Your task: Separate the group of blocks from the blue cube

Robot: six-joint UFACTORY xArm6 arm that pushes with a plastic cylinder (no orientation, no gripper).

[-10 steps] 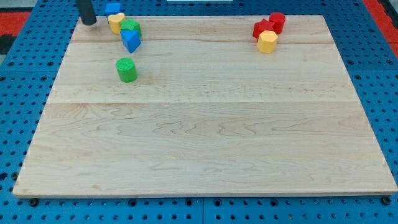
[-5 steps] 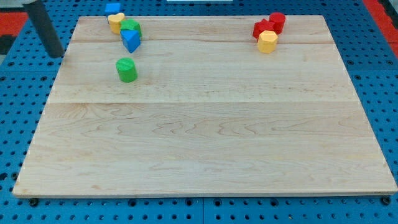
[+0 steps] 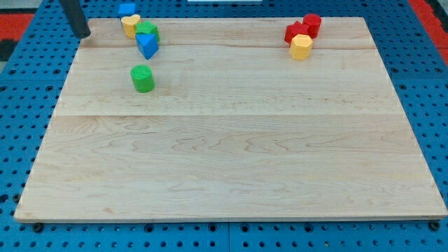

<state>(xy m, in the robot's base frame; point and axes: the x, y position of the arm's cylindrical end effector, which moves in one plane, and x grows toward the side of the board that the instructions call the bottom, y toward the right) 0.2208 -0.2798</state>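
On blue pegboard (image 3: pixel 21 140), wood board (image 3: pixel 231 154), my tip (image 3: pixel 83 35) at top-left edge, left of blue cube (image 3: pixel 127 9), no fingers.

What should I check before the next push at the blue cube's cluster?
1. My tip in view: ok, at the board's top left edge.
2. Tip clear of blocks: ok, left of the yellow block.
3. Blue cube visible: ok, at the top edge.
4. Cube already separated: not ok, yellow block sits against it.
5. Green block and blue block touching: ok.
6. Green cylinder apart: ok.
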